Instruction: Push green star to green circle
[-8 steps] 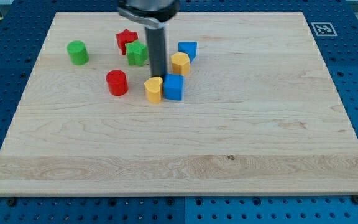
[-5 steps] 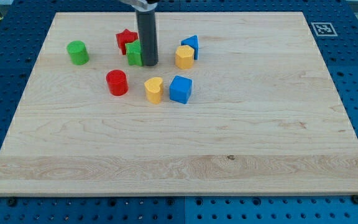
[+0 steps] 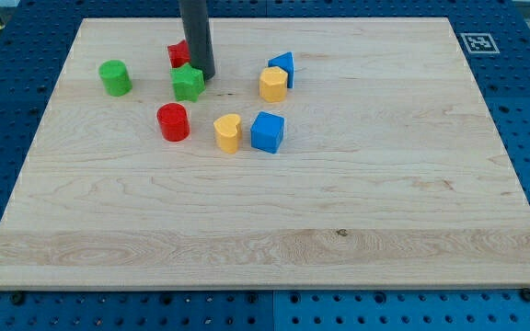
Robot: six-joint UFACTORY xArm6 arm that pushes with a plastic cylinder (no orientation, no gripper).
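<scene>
The green star (image 3: 188, 83) lies on the wooden board in the upper left part of the view. The green circle (image 3: 114, 77), a short cylinder, stands to its left with a gap between them. My tip (image 3: 204, 75) touches the board at the star's upper right edge, against it. The rod rises out of the view's top and hides part of the red star (image 3: 178, 53) behind it.
A red cylinder (image 3: 172, 121) stands just below the green star. A yellow heart (image 3: 228, 132) and a blue cube (image 3: 267, 131) lie to the lower right. A yellow hexagon (image 3: 270, 84) and a blue block (image 3: 282, 67) lie to the right.
My tip moved up and left from beside the blue cube to the green star's right side. The green star slid slightly left and down. The blue cube shifted a little right.
</scene>
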